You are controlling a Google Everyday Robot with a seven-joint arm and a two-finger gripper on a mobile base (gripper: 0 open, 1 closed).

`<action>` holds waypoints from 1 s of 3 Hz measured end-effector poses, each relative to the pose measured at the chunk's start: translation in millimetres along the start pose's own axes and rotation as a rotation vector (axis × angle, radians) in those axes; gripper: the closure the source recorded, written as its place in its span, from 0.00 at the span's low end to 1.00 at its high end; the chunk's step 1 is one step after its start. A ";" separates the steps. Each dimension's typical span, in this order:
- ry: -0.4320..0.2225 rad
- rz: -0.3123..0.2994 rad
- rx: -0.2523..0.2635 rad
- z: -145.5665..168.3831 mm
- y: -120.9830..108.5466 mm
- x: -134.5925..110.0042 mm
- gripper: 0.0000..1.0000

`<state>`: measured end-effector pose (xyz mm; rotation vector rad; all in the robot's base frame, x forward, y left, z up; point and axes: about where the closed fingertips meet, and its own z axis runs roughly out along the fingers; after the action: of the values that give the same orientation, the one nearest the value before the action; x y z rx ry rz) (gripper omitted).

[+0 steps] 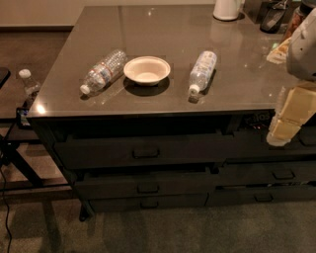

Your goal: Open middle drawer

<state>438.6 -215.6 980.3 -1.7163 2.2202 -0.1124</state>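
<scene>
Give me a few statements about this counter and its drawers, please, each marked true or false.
1. The bowl sits between the clear bottle and the white-labelled bottle, both lying on their sides. True.
2. The gripper holds the middle drawer's handle. False: the gripper hangs at the right edge of the view, in front of the counter's front edge, well apart from the handle of the middle drawer.
3. A white container stands near the far edge of the counter. True.
4. The middle drawer has two handles. False: it has one, at its centre.

countertop glossy | left bottle clear plastic | gripper, right edge, matt
</scene>
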 end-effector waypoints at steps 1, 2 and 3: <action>-0.002 -0.001 0.007 -0.3 1.1 -0.9 0.00; -0.007 -0.029 -0.037 24.7 22.0 -3.9 0.00; -0.018 -0.077 -0.118 75.0 56.0 -11.9 0.00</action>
<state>412.2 -178.7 897.5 -1.8570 2.1884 0.0159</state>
